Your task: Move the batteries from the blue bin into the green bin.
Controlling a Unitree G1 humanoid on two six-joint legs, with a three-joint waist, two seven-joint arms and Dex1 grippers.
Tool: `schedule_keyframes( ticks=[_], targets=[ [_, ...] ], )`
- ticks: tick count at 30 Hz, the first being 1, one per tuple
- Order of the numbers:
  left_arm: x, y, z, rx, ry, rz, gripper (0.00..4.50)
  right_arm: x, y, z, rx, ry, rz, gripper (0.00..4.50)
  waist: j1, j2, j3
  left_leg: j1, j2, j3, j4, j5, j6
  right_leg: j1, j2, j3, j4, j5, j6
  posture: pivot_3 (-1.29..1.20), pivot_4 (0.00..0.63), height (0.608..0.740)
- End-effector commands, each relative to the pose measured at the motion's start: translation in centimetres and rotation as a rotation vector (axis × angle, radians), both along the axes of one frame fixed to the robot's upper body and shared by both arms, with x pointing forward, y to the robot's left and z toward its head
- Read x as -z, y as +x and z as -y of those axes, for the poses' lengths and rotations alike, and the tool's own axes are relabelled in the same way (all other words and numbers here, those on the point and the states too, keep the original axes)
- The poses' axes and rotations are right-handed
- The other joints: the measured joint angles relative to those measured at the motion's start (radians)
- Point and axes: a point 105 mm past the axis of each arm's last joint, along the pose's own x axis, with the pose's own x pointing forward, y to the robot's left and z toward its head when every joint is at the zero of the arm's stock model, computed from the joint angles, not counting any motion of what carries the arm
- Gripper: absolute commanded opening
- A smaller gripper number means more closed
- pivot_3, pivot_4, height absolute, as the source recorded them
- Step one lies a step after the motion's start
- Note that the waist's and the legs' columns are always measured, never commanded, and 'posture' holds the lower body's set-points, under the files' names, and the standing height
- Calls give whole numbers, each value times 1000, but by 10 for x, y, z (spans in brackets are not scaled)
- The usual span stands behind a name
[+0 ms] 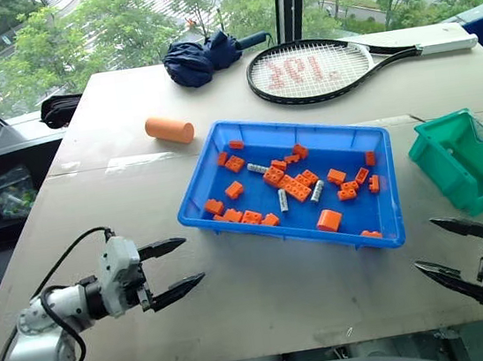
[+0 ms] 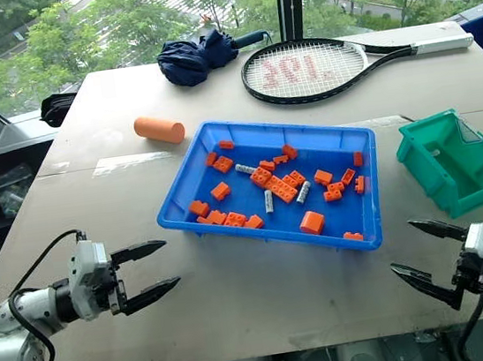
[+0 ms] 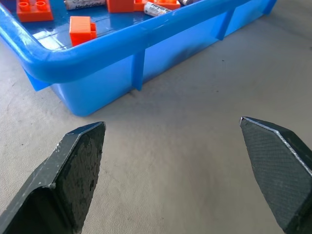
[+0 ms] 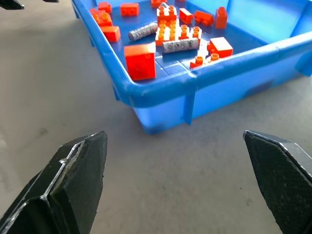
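Observation:
The blue bin (image 1: 196,186) sits mid-table, holding many orange bricks and three silver-grey batteries: one (image 1: 258,168) toward the back left, one (image 1: 283,200) in the middle, one (image 1: 317,191) just right of it. The green bin (image 1: 466,160) stands to the blue bin's right, nothing visible inside. My left gripper (image 1: 189,258) hovers open over the table, left of the blue bin's near corner and pointing at it. My right gripper (image 1: 424,244) is open near the table's front right, below the green bin. The right wrist view shows two batteries (image 4: 143,32) (image 4: 181,45) beyond the rim.
An orange foam cylinder (image 1: 169,129) lies behind the blue bin's left end. A tennis racket (image 1: 316,68) and a folded dark-blue umbrella (image 1: 203,56) rest at the table's far side. Bare tabletop runs between both grippers along the front edge.

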Motion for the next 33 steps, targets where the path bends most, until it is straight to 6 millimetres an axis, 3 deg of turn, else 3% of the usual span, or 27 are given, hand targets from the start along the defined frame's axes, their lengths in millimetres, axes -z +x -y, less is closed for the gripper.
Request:
schedule_keyframes(
  ticks=[1, 6, 11, 15, 21, 27, 33],
  targets=[
    [-28, 5, -9, 44, -10, 40, 4500, -42, 4, -12, -96, 4, 69, 4486, -1, 0, 0, 0, 0, 0, 0, 0, 0, 0, 0, 0, 0, 0, 0, 0, 150, 740],
    [-68, 18, 0, 153, -55, 65, 4500, -79, 34, -40, -222, -47, 157, 4486, -2, -1, 3, -1, 1, 0, 0, 1, 1, -1, 1, -1, -1, 0, 0, 0, 150, 740],
    [-102, 33, 22, 263, -52, 132, 4500, -85, 80, -69, -287, -191, 244, 4486, -1, -3, 6, -4, 1, 0, 0, 3, 2, -5, 1, -2, -1, 0, 0, 0, 150, 740],
    [-124, 40, 45, 323, -27, 215, 4500, -72, 107, -94, -392, -311, 197, 4486, -5, -5, 9, -15, 1, -1, 3, 5, -2, -13, 1, -3, -1, 0, 0, 0, 150, 740],
    [-133, 34, 65, 357, 37, 256, 4500, -44, 138, -120, -531, -470, 76, 4486, -23, -6, 10, -18, 1, -1, 3, 5, -2, -16, 1, -4, -1, 0, 0, 0, 150, 740],
    [-138, 19, 72, 414, 42, 236, 4500, -27, 159, -138, -599, -537, -11, 4486, -33, -6, 11, -18, 1, 0, 3, 5, -2, -18, 2, -4, 2, 0, 0, 0, 150, 740],
    [-139, 16, 64, 388, 126, 221, 4500, -19, 174, -149, -625, -609, -14, 4486, -31, -5, 12, -18, 1, 0, 3, 5, -3, -19, 2, -7, 2, 0, 0, 0, 150, 740]
  ],
)
